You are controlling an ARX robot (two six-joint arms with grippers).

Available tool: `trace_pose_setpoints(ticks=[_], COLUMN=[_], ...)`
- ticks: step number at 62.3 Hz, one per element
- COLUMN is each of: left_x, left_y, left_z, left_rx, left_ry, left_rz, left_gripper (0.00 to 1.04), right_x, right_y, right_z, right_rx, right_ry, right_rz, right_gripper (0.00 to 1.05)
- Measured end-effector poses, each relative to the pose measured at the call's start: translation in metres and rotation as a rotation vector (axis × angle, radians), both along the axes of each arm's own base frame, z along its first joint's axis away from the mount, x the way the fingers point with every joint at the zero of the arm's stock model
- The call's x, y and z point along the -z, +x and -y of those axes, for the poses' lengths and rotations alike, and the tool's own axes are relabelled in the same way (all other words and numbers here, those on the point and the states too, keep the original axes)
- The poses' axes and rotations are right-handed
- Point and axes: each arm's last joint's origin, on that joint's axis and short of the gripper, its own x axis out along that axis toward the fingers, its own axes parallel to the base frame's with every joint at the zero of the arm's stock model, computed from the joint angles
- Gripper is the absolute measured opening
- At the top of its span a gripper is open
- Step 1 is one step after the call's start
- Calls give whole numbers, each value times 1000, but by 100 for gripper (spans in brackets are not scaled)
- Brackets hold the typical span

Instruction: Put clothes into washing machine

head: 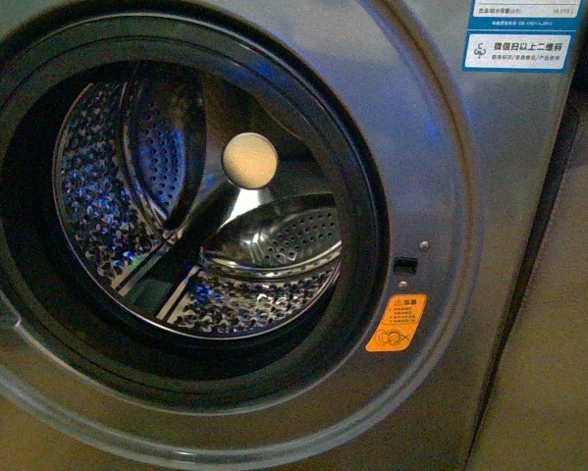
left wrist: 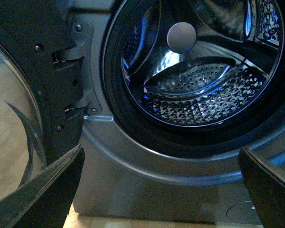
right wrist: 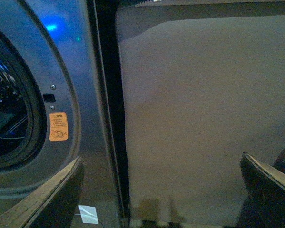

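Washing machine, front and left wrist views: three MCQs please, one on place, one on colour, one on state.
1. Where is the warning sticker on the washing machine?
A. on the floor
B. on the front panel, right of the porthole, below the latch slot
C. on the wall beside it

2. What colour is that sticker?
A. green
B. orange
C. purple

3. What state is the drum in?
A. holding clothes
B. behind a shut door
C. empty, with the door swung open

B: the front view shows it beside the porthole rim.
B: it is plainly orange.
C: only bare perforated steel shows, and in the left wrist view the door hangs open on its hinges.
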Motion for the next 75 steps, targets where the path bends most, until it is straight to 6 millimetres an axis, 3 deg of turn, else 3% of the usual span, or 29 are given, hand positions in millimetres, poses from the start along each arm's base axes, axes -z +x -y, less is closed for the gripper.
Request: trace_pose_setpoints(ticks=[33, 44, 53, 62, 75], left_x=[0, 0, 0, 0, 0], left_y=[0, 0, 0, 0, 0], left_z=[0, 0, 0, 0, 0], left_rx=[0, -1, 0, 0, 0], left_ry=[0, 0, 0, 0, 0], left_rz=[0, 0, 0, 0, 0], left_gripper=[98, 98, 98, 98, 98], right_x=[0, -13, -17, -37, -75], right_y=[0, 5, 12, 19, 35], right_z=[0, 9, 28, 53, 117], right_rx=[0, -281, -283, -233, -50], right_ry=[0, 29, 79, 94, 84], right_rz=[0, 107, 100, 136, 118], right_gripper=[97, 97, 97, 97, 97])
